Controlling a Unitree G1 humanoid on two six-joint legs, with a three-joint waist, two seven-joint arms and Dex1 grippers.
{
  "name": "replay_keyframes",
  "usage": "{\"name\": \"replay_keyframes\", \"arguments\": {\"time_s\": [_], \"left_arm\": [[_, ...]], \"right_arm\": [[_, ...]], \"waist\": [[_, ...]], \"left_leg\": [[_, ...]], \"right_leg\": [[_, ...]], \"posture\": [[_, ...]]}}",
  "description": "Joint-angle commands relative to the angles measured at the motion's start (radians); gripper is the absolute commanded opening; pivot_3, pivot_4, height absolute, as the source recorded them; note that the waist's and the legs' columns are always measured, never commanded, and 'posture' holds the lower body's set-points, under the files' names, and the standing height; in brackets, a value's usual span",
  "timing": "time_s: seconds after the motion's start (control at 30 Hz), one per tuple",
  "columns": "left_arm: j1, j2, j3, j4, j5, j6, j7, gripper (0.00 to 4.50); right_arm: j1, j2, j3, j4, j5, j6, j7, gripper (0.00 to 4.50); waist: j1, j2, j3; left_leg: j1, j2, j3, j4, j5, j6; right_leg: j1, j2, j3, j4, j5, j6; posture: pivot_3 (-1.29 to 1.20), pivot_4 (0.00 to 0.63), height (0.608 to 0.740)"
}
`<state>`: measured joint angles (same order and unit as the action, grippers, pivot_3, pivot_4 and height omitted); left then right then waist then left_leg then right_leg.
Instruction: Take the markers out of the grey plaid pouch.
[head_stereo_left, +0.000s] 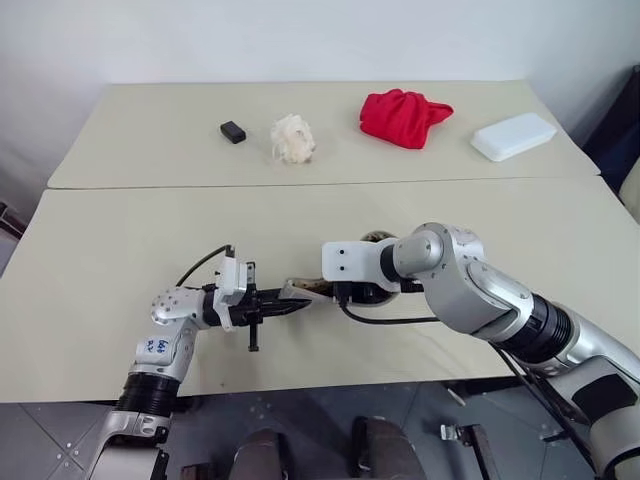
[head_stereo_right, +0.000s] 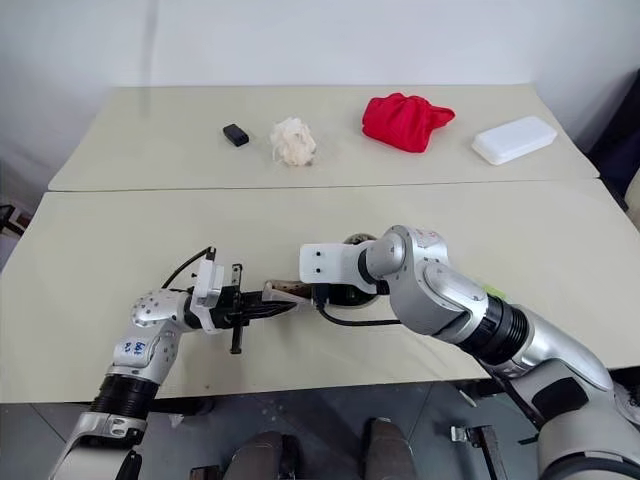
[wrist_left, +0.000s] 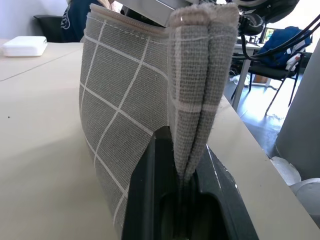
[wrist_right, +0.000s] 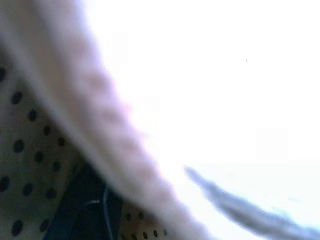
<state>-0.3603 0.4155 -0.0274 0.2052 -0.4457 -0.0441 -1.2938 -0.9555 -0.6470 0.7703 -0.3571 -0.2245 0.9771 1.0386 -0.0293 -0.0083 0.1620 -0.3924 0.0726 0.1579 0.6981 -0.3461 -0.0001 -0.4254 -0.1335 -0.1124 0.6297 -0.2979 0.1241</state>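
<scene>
Head stereo pair looks forward and down from above the near edge of the tabletop (head_stereo_left: 120, 330); both eyes share the whole top, out to the red cloth (head_stereo_left: 402, 116) and white box (head_stereo_left: 513, 136) at the far right. Left wrist camera sits low, looking along its fingers (wrist_left: 150, 200), very close to the grey plaid pouch (wrist_left: 125, 100). Right wrist camera is pressed up against the polka-dot lining (wrist_right: 30, 150).

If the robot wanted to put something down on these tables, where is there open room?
The near table is bare along its left side and across the strip behind the arms. It is crowded at the front middle, where the left gripper holds the grey plaid pouch. On the far table, bare room lies left of the black block; the white tuft, red cloth and white box fill its right.
</scene>
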Motion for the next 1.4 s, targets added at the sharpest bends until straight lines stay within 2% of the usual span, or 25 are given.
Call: {"name": "replay_keyframes", "arguments": {"time_s": [0.03,0.3,0.4,0.53,0.67,0.8,0.97,1.07,1.4], "left_arm": [[0.007,-0.004,-0.006,-0.040,-0.014,0.001,-0.009,0.00],[-0.002,-0.019,-0.008,-0.029,-0.012,0.003,-0.006,0.00],[-0.009,-0.021,-0.006,-0.019,-0.010,0.002,-0.008,0.00],[-0.012,-0.019,-0.002,-0.004,-0.007,-0.005,-0.015,0.00],[-0.021,-0.023,-0.002,0.011,-0.003,-0.013,-0.017,0.00],[-0.035,-0.029,0.001,0.030,-0.001,-0.024,-0.021,0.00],[-0.042,-0.027,0.010,0.044,-0.001,-0.030,-0.028,0.00],[-0.047,-0.027,0.011,0.052,0.000,-0.034,-0.029,0.00],[-0.068,-0.021,0.023,0.079,0.005,-0.047,-0.033,0.00]], "right_arm": [[0.000,0.028,0.006,0.029,-0.021,-0.067,-0.020,2.54],[0.032,0.087,0.016,0.133,-0.018,-0.226,0.012,2.54],[0.042,0.076,0.013,0.138,-0.027,-0.247,0.037,3.08],[0.045,0.083,-0.002,0.161,-0.053,-0.316,0.024,4.23],[0.040,0.114,-0.009,0.204,-0.059,-0.340,0.023,4.23],[0.052,0.135,-0.004,0.257,-0.079,-0.381,0.027,3.28],[0.059,0.144,-0.011,0.271,-0.101,-0.413,0.039,1.51],[0.070,0.137,-0.021,0.255,-0.107,-0.426,0.053,0.65],[0.131,0.092,-0.052,0.192,-0.125,-0.464,0.111,0.58]], "waist": [[-0.001,0.000,0.000],[-0.001,0.000,0.000],[-0.001,0.000,0.000],[-0.001,0.000,0.000],[-0.003,0.000,0.000],[-0.002,0.000,0.000],[-0.001,0.000,0.000],[-0.001,0.000,0.000],[0.000,0.000,0.000]], "left_leg": [[0.000,0.000,0.000,0.000,0.000,0.000],[0.000,0.000,0.000,0.000,0.000,0.000],[0.000,0.000,0.001,0.000,0.000,0.000],[0.000,0.000,0.001,0.000,0.000,0.000],[0.001,0.000,0.001,-0.001,0.000,0.000],[0.001,0.000,0.001,0.000,0.000,0.000],[0.001,0.000,0.001,0.000,0.000,0.000],[0.001,0.000,0.001,0.000,0.000,0.000],[0.001,0.000,0.001,0.000,0.000,0.000]], "right_leg": [[0.000,0.000,0.000,0.000,0.000,0.000],[0.000,0.000,0.000,0.000,0.000,0.000],[0.000,0.000,0.000,0.000,0.000,0.000],[0.000,0.000,0.000,0.000,0.000,0.000],[0.000,0.000,0.000,0.000,0.000,0.000],[0.001,0.000,0.000,0.000,0.000,0.000],[0.001,0.000,0.000,0.000,0.000,0.000],[0.001,0.000,0.000,0.001,0.000,0.000],[0.001,0.000,0.000,0.000,0.000,0.000]], "posture": [[0.00,0.150,0.740],[0.00,0.150,0.740],[0.00,0.150,0.740],[0.00,0.150,0.740],[0.00,0.150,0.740],[0.00,0.150,0.740],[0.00,0.150,0.740],[0.00,0.150,0.740],[0.00,0.150,0.740]]}}
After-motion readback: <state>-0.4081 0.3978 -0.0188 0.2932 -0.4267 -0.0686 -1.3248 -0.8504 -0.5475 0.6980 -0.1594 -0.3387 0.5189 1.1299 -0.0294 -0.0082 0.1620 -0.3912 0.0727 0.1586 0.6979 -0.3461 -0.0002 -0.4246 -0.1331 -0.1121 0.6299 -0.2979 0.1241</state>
